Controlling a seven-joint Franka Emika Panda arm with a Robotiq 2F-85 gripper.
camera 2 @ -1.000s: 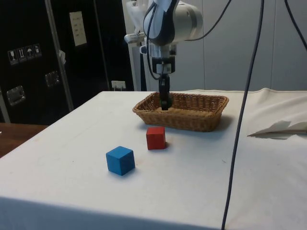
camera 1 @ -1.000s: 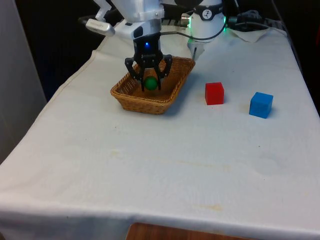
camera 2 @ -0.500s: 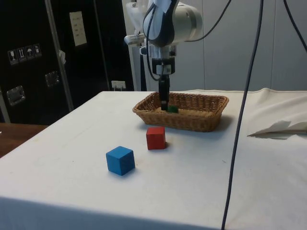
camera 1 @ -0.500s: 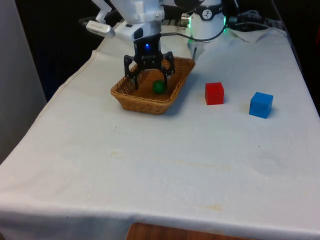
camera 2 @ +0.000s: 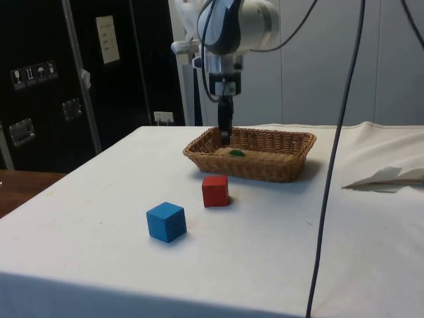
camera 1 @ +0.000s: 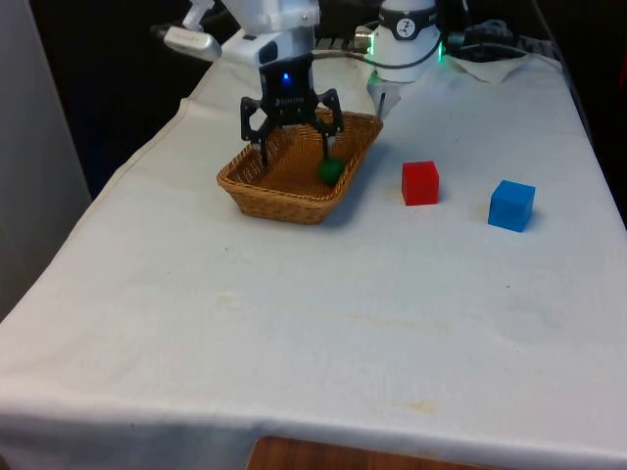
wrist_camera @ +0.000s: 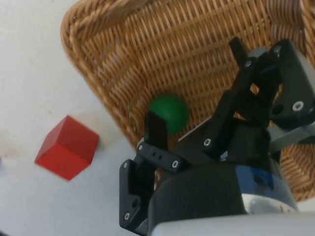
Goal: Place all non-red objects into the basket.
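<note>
A green ball (camera 1: pixel 330 168) lies loose inside the wicker basket (camera 1: pixel 284 208), against the wall on the front view's right. My gripper (camera 1: pixel 294 155) hangs open just above the basket's floor, with nothing between its fingers. In the side view the gripper (camera 2: pixel 225 136) stands over the basket (camera 2: pixel 265 167) with the ball (camera 2: pixel 236 153) beside it. A blue cube (camera 1: pixel 511 206) and a red cube (camera 1: pixel 420 183) sit on the cloth to the front view's right of the basket. The wrist view has the ball (wrist_camera: pixel 170 112) in the basket (wrist_camera: pixel 123 64), near one finger of the gripper (wrist_camera: pixel 197 86), and the red cube (wrist_camera: pixel 66 147) outside.
In the side view the red cube (camera 2: pixel 215 191) sits close to the basket's front wall and the blue cube (camera 2: pixel 165 221) nearer the camera. A cable (camera 2: pixel 331 165) hangs down across the side view. Crumpled cloth lies near the robot's base (camera 1: pixel 407 39).
The gripper opened and let go of the green ball, which dropped into the basket and rolled to the front view's right. The gripper has risen a little.
</note>
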